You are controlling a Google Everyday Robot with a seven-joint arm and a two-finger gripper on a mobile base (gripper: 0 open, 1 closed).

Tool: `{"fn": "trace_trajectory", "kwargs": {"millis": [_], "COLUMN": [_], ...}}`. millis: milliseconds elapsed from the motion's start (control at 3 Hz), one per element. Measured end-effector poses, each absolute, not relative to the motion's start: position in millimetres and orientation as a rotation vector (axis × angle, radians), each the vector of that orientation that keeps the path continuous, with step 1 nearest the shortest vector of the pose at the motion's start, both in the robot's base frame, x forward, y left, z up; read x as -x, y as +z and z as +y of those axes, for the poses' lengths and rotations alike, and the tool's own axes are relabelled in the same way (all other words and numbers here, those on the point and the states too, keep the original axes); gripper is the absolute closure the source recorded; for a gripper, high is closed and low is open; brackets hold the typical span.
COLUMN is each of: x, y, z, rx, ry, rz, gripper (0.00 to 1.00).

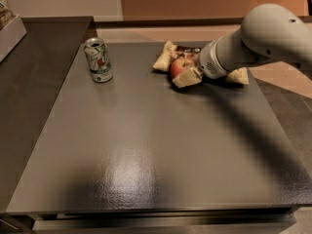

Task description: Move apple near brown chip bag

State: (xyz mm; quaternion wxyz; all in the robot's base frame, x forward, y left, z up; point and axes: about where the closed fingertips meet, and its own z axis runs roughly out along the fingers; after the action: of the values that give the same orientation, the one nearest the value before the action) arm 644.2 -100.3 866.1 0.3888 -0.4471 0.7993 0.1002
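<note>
The red apple [179,66] sits between the fingers of my gripper [184,69], which is opening; one cream finger [187,77] shows under and in front of it. The apple is right at the front edge of the brown chip bag [188,49], which lies at the back of the dark table [146,145]. The bag's cream crimped ends show at the left [165,58] and right [240,76]. My white arm [263,38] comes in from the right and hides the bag's middle. I cannot tell whether the apple touches the table.
A green-and-white soda can [98,60] stands upright at the back left of the table. A second dark counter [29,82] adjoins on the left, with a white box [10,33] at its far corner. The table's front edge runs along the bottom.
</note>
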Motion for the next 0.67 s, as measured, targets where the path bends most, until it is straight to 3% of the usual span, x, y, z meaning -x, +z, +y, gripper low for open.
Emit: {"fn": "trace_trajectory", "kwargs": {"millis": [667], "x": [-642.6], "y": [861.2], "z": [-107.7], "rx": [1.134], "ry": [0.232], "rz": [2.044], "gripper": [0.12]}}
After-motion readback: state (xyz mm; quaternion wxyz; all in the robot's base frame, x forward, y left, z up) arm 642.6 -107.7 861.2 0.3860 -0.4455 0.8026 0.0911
